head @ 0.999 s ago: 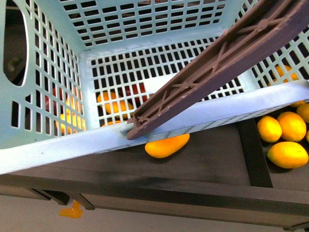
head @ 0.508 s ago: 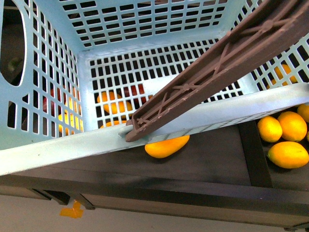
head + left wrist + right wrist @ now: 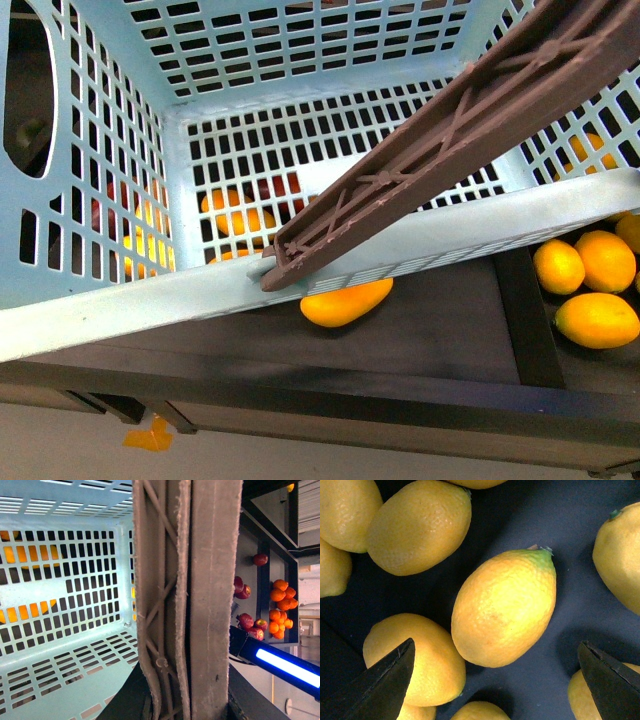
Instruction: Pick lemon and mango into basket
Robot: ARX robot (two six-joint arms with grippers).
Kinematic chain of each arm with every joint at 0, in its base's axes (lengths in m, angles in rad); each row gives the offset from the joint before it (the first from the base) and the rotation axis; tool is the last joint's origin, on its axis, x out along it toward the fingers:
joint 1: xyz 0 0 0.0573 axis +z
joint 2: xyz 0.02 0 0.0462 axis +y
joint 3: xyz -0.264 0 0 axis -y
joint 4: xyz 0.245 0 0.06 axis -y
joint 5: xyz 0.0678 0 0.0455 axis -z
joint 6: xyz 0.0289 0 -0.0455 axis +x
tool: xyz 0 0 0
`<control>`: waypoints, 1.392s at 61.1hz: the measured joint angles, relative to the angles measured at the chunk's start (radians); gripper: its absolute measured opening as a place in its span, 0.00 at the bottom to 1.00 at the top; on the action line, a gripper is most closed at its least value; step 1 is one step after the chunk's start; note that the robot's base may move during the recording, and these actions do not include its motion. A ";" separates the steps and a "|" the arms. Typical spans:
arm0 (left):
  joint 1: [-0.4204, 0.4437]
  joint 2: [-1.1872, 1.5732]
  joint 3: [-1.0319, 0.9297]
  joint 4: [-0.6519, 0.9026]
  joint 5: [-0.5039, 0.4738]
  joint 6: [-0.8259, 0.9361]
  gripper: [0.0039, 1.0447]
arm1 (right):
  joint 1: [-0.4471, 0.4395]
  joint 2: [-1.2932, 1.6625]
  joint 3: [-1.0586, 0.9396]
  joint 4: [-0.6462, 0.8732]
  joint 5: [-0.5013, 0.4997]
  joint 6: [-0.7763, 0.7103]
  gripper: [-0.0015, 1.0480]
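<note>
1. Desk (image 3: 440,330): a dark surface that runs under and to the right of the basket and carries the fruit.
2. Basket (image 3: 130,300): it fills most of the front view, tilted, with its near rim above the desk. No lemon or mango is inside it yet. The orange shapes seen through its lattice lie beneath it.
3. Handle (image 3: 440,140): it rises from the basket's near rim towards the upper right. The jaws of the left gripper (image 3: 185,702) press dark against both sides of the handle, clenched on it. It looks stiff and ribbed, so it should hold firm.
4. Mango (image 3: 345,302): it lies on the desk just below the basket's near rim, partly tucked under it. It looks smooth, long and probably slippery. It is best gripped across the thick middle, not at the tapered tip.
5. Lemon (image 3: 505,607): it sits in a heap right of the basket, with neighbours close on several sides. The right gripper (image 3: 496,641) hovers over it with jaws spread wide and empty, one on each side of the lemon. Its rind is firm and pebbled, so it should grip well. It should be squeezed across the short waist, keeping clear of the lemon just beside it.
</note>
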 joint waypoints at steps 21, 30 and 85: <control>0.000 0.000 0.000 0.000 -0.001 0.000 0.18 | 0.023 0.090 0.121 -0.041 0.013 0.013 0.92; 0.000 0.000 0.000 0.000 0.000 0.000 0.18 | 0.031 0.125 0.181 -0.070 0.014 0.023 0.92; 0.000 0.000 0.000 0.000 0.000 0.000 0.18 | 0.042 0.248 0.355 -0.169 0.045 0.024 0.84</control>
